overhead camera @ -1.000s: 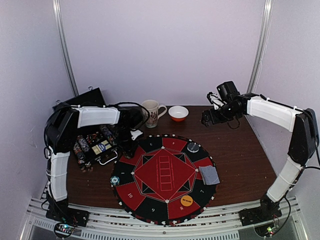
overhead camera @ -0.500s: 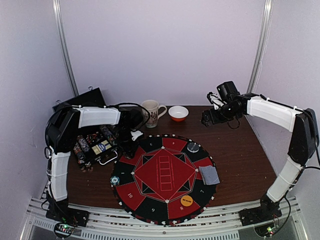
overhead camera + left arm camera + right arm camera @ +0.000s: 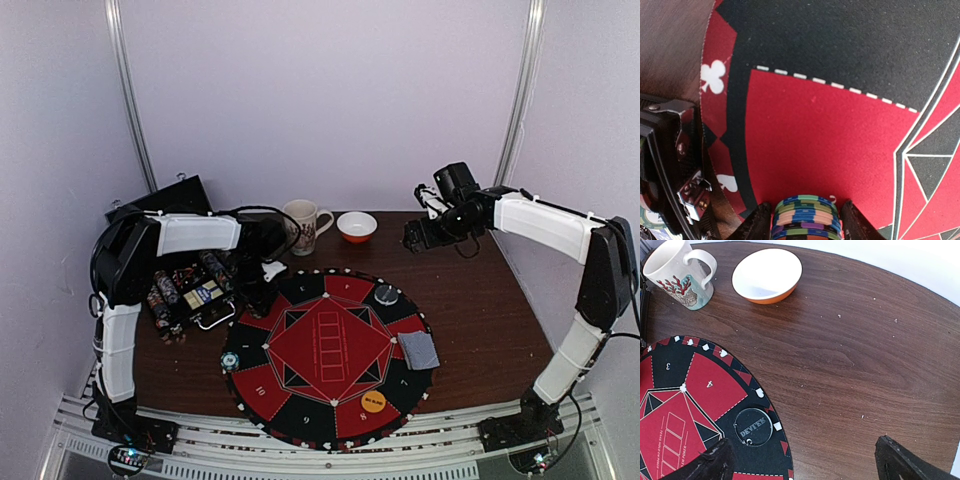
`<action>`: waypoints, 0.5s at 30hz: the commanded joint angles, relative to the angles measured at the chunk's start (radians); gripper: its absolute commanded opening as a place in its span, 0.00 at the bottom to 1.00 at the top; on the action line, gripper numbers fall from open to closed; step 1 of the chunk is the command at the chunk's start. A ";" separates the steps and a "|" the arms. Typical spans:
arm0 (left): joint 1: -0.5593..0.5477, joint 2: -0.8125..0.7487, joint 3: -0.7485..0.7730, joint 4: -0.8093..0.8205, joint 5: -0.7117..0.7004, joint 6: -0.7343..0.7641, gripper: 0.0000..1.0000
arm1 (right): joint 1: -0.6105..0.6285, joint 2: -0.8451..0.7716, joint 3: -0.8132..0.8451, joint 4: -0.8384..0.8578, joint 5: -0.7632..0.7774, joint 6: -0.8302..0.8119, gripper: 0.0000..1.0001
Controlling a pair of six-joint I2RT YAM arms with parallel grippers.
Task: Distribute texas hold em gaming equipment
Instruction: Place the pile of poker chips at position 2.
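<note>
A stack of striped poker chips (image 3: 805, 216) stands on a red wedge of the round red-and-black felt mat (image 3: 330, 345), at about 10 o'clock on the mat in the overhead view. The left gripper (image 3: 256, 297) reaches down over it. In the wrist view the chips show edges banded in blue, green, peach and purple. The black fingers (image 3: 759, 225) stand close on either side of the stack, but it is not clear whether they are pinching it or only flanking it.

Other pieces lie around the mat:
- A dark disc (image 3: 753, 426) with pale lettering is at about 1 o'clock.
- A small pile of grey-blue-backed cards (image 3: 418, 350) is at 3 o'clock.
- An orange disc (image 3: 373, 402) is near 5 o'clock.
- A small stack of striped chips (image 3: 230, 360) is at 9 o'clock.

More chips sit in rows inside the black case (image 3: 190, 295), just off the mat's 10 o'clock edge.

The right gripper (image 3: 414, 237) hangs above the wooden table (image 3: 865, 355) beyond the mat's 1 o'clock edge, its jaws spread wide with nothing between them. A white mug (image 3: 677, 275) with a red coral print and an orange-and-white bowl (image 3: 767, 275) stand past the mat's 12 o'clock edge.
</note>
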 commanded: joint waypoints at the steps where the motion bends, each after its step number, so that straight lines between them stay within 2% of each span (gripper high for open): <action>1: -0.007 0.010 -0.013 0.040 0.006 0.017 0.52 | 0.005 -0.014 0.022 -0.021 0.023 -0.014 1.00; 5: -0.007 0.008 -0.021 0.039 0.010 0.018 0.53 | 0.005 -0.017 0.023 -0.022 0.023 -0.015 1.00; 10: -0.006 -0.014 -0.038 0.038 0.006 0.020 0.59 | 0.005 -0.019 0.020 -0.020 0.023 -0.014 1.00; 15: -0.007 -0.010 -0.030 0.041 0.009 0.020 0.60 | 0.005 -0.017 0.024 -0.025 0.023 -0.016 1.00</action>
